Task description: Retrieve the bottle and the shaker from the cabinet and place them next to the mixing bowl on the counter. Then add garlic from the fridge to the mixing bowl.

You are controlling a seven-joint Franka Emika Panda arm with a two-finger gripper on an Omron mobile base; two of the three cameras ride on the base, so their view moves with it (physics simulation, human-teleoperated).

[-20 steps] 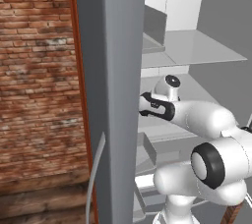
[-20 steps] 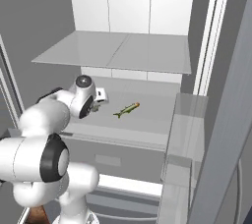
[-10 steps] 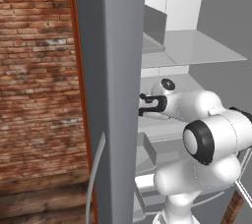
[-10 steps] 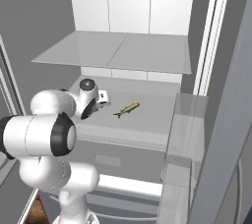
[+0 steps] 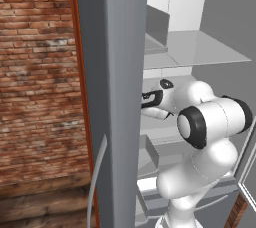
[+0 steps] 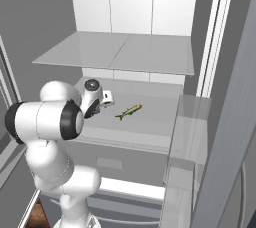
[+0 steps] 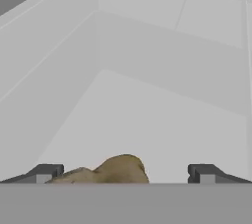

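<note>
My gripper (image 7: 123, 174) stands wide, holding nothing, the garlic (image 7: 106, 171) between its tips but nearer one — I'd risk nudging it; closing off-centre.

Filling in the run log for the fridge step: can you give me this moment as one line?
stage: reaching into fridge | gripper: open, nothing held | between fingertips: tan lumpy item, likely garlic | also on shelf: green fish-like item

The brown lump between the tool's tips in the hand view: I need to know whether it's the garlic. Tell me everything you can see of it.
The lump is tan-brown, rounded and bumpy, with a taller hump on its right and a lower one on its left. It rests on the pale fridge shelf, between the open tool's two dark tips and nearer the left one. Its lower part is cut off, so contact cannot be told.
</note>
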